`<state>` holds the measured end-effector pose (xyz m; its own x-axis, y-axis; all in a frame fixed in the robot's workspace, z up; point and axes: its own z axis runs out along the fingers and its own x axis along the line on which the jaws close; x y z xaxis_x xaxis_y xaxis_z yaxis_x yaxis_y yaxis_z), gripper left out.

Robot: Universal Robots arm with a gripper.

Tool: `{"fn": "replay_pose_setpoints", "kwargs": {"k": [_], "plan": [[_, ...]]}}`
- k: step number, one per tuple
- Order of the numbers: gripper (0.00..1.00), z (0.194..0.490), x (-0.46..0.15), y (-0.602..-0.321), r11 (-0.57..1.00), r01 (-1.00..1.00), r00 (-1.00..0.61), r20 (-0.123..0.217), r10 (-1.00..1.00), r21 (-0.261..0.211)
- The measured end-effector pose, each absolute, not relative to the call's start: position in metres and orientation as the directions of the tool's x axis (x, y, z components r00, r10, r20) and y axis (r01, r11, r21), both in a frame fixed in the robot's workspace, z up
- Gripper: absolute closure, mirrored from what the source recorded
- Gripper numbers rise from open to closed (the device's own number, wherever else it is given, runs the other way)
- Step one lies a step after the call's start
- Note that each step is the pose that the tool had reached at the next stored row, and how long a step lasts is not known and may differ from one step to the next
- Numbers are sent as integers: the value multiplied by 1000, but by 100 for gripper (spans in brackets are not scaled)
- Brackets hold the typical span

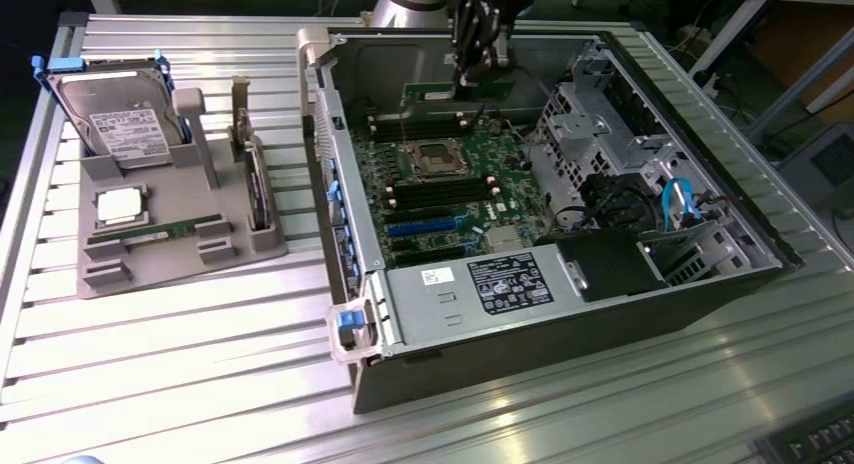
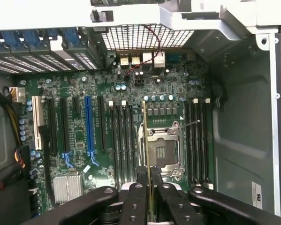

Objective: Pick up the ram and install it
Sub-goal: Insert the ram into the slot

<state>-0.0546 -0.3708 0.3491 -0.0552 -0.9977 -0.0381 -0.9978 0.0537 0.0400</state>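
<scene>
The ram (image 1: 434, 92) is a thin green stick hanging over the far end of the open computer case (image 1: 747, 234). My gripper (image 1: 470, 77) is shut on its upper edge. In the wrist view the ram (image 2: 145, 136) shows edge-on as a thin line running out from between the black fingers (image 2: 133, 201) of the gripper (image 2: 149, 183). It hovers above the motherboard (image 2: 79, 136), over the CPU socket (image 2: 159, 150) and between the two banks of long black memory slots (image 2: 124, 140). It is apart from the board.
A grey holder (image 1: 160, 254) on the exterior view's left carries a hard drive (image 1: 120, 124), a CPU chip (image 1: 118, 204) and a second green stick (image 1: 167, 229). Inside the case are the power supply (image 1: 494, 284), drive cages (image 1: 601, 124) and blue cables (image 1: 678, 199).
</scene>
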Motion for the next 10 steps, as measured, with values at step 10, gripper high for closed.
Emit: {"fn": "replay_pose_setpoints", "kwargs": {"k": [10], "plan": [[86, 327, -55, -371, 54, -998, -55, -38, -998, 40]]}}
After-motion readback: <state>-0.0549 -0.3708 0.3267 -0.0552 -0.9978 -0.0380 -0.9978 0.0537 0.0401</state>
